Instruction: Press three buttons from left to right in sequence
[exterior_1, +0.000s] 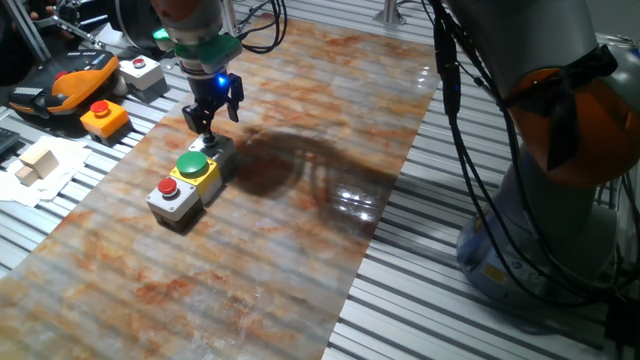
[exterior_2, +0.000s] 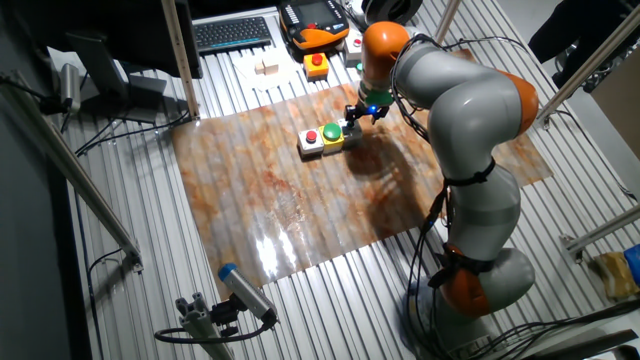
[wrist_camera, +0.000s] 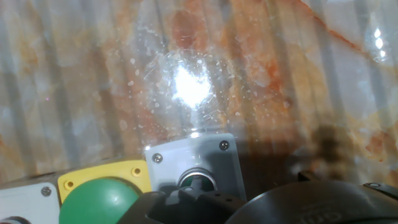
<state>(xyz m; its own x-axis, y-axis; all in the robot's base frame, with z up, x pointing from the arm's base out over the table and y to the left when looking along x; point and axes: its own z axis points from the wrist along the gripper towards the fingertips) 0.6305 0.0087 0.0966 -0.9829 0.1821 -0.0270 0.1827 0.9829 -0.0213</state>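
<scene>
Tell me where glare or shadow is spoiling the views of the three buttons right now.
Hand view: a bright glare spot on the mat above the grey box, and the hand's dark body blocks the lower edge. One fixed view: the arm's shadow falls right of the button row, the buttons stay readable. The other fixed view: glare sits on the mat's near edge, away from the row.

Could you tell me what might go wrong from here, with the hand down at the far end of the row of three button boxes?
1. The hand is over the grey box at the row's end, right beside the yellow box with the green dome; a small sideways drift could press the dome instead.
2. The boxes sit loose on the mat; an off-centre push could tip or slide the grey one.
</scene>
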